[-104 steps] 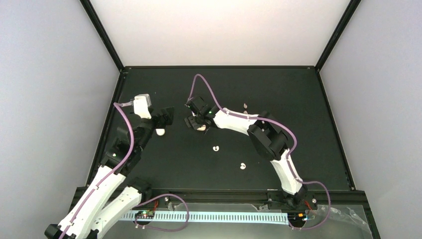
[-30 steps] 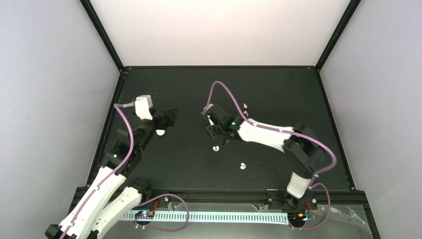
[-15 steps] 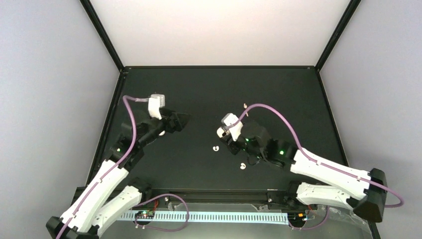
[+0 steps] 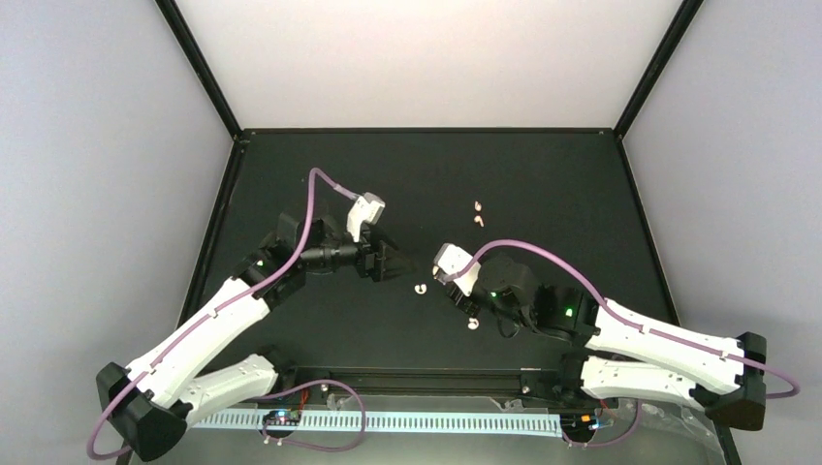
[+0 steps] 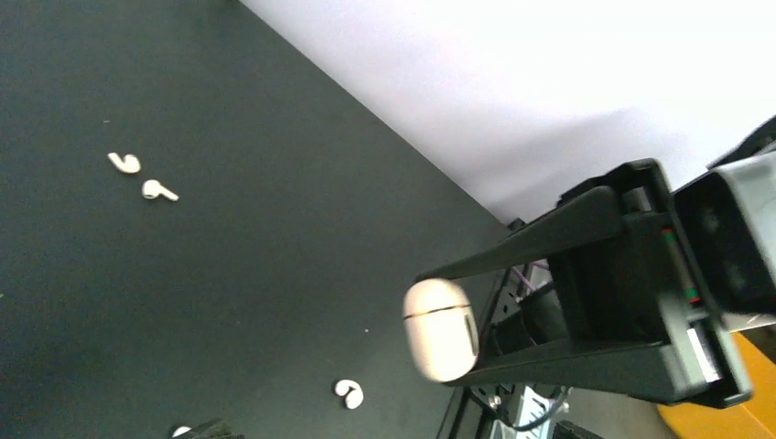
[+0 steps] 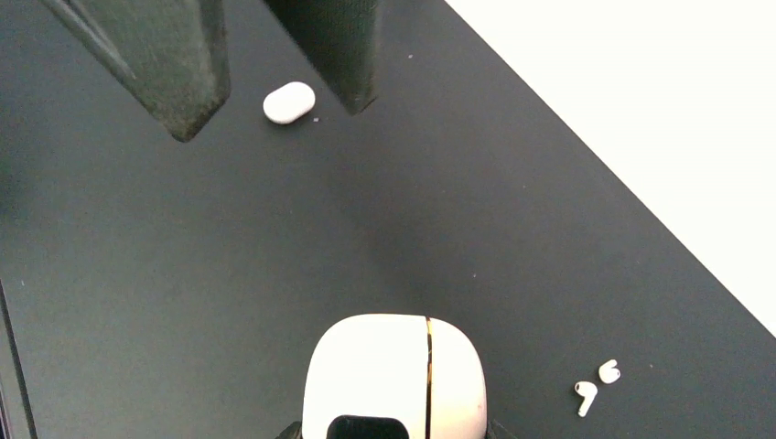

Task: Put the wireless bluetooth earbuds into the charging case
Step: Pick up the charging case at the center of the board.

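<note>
My right gripper (image 4: 444, 274) is shut on a white rounded charging case with a gold seam (image 6: 393, 375), closed and held above the table; it also shows in the left wrist view (image 5: 441, 329). My left gripper (image 4: 393, 263) is open and empty, facing it closely; its fingers (image 6: 183, 82) are spread in the right wrist view. Two bean-shaped earbuds (image 4: 420, 288) (image 4: 472, 324) lie on the black table below the grippers. Two stemmed earbuds (image 4: 478, 205) lie together farther back and also show in the right wrist view (image 6: 586, 395).
A second, oval white case (image 6: 289, 101) lies on the table behind the left gripper, hidden under the left arm in the top view. Black frame rails edge the table (image 4: 582, 165), with pale walls on three sides.
The right gripper lifted the seamed case from the table's middle and drew back toward the near edge. The left arm swung right from the oval case to face it.
</note>
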